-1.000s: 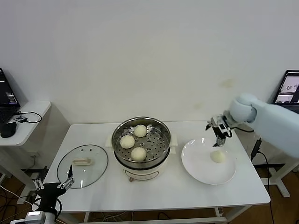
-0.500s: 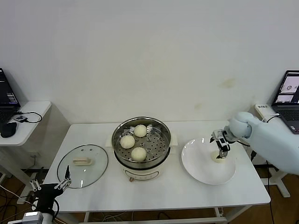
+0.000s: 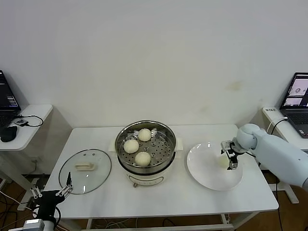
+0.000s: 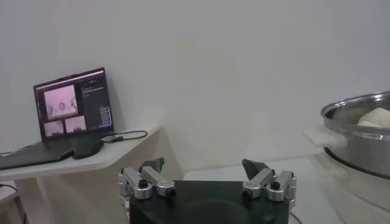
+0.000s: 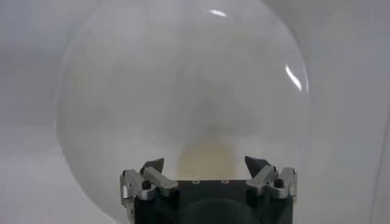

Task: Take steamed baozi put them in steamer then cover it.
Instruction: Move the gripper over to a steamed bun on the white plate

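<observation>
The last baozi on the plate looks soft, light, easily dented. The right gripper, at 3 o'clock of the steamer, has jaws fully open, empty, w/ bun between; it should pinch the sides gently.

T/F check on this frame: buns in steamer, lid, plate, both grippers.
1. Three buns lie in the steamer. True.
2. The lid covers the steamer. False: it lies on the table to the steamer's left.
3. The right gripper is over the plate, open, at the last bun. True.
4. The plate holds two buns. False: one.
5. The left gripper grips the lid handle. False: it is open, at the table's front left edge, near the lid.
</observation>
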